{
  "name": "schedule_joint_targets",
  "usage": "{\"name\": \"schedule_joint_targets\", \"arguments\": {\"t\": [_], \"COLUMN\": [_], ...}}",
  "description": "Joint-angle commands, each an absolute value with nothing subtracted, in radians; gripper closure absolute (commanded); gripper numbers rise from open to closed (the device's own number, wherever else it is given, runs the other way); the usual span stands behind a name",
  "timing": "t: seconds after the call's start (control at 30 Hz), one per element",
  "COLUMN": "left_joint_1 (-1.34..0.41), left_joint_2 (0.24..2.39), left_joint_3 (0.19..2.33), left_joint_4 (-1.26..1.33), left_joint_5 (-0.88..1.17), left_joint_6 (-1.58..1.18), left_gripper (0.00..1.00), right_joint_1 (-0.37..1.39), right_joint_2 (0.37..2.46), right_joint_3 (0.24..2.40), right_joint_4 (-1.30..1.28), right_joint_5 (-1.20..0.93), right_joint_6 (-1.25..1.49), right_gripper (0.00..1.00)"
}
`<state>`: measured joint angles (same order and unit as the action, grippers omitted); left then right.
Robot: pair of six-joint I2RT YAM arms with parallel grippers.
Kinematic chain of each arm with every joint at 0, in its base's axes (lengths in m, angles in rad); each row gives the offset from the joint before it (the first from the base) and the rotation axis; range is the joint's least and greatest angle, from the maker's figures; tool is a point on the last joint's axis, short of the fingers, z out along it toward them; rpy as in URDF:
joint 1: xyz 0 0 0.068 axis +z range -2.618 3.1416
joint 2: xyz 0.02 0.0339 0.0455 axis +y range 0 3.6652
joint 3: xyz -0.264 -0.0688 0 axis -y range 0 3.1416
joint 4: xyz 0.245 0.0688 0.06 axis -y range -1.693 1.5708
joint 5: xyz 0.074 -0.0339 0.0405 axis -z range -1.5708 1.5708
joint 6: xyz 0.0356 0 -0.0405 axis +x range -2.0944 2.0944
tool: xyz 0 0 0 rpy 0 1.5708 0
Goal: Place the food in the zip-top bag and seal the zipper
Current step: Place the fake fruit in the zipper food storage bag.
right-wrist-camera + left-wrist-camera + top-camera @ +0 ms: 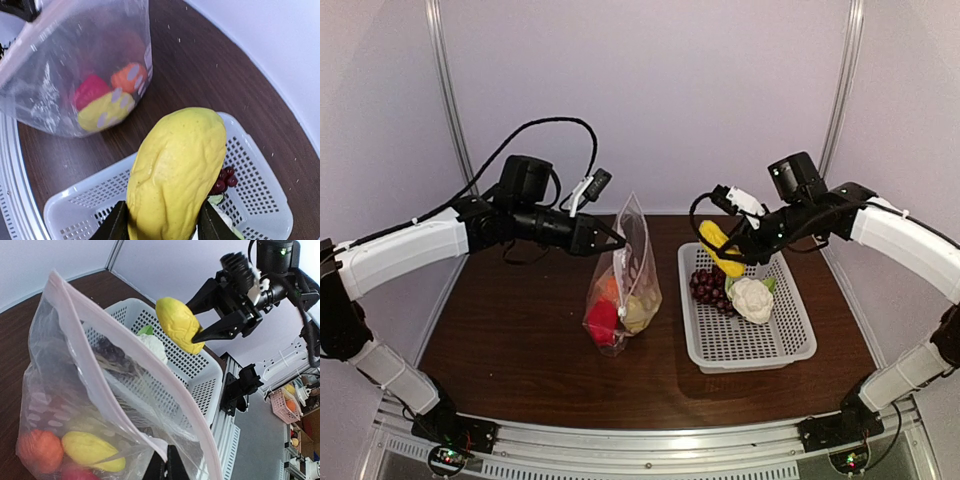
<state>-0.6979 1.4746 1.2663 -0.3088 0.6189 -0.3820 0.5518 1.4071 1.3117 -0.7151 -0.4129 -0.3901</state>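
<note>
The dotted zip-top bag (625, 285) stands upright mid-table with its mouth open. Inside it lie a red pepper (602, 322), an orange fruit (609, 288) and a yellow piece (638, 312). My left gripper (617, 240) is shut on the bag's mouth edge by the zipper strip (150, 385) and holds it up. My right gripper (732, 262) is shut on a yellow banana-like piece (720, 247), held above the left end of the white basket (745, 345). The piece fills the lower middle of the right wrist view (175, 170). Purple grapes (708, 286) and the cauliflower (752, 298) lie in the basket.
The white perforated basket stands right of the bag on the brown table (520, 350). Metal rails run along the near table edge (640, 445). White walls close the back and sides.
</note>
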Motion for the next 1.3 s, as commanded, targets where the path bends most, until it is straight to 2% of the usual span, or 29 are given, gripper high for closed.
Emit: {"name": "schedule_joint_targets", "arguments": {"t": [0.0, 0.17, 0.27, 0.57, 0.8, 1.27], "left_joint_1": [-0.732, -0.761, -0.776, -0.805, -0.807, -0.806], "left_joint_2": [1.508, 1.537, 1.55, 1.543, 1.518, 1.464], "left_joint_3": [1.342, 1.329, 1.34, 1.351, 1.348, 1.334], "left_joint_4": [-0.24, -0.156, -0.154, -0.147, -0.156, -0.216], "left_joint_5": [0.572, 0.531, 0.508, 0.464, 0.451, 0.356], "left_joint_6": [-0.475, -0.553, -0.575, -0.601, -0.607, -0.624], "left_gripper": [1.0, 1.0, 1.0, 1.0, 1.0, 1.0], "right_joint_1": [0.551, 0.557, 0.578, 0.67, 0.712, 0.741], "right_joint_2": [1.359, 1.4, 1.413, 1.474, 1.55, 1.569], "right_joint_3": [1.402, 1.486, 1.5, 1.477, 1.496, 1.415], "right_joint_4": [-0.557, -0.427, -0.366, -0.125, -0.093, -0.149], "right_joint_5": [-0.58, -0.789, -0.824, -0.799, -0.725, -0.585], "right_joint_6": [-0.274, -0.081, -0.017, 0.152, 0.133, 0.039], "right_gripper": [0.68, 0.68, 0.68, 0.69, 0.69, 0.69]}}
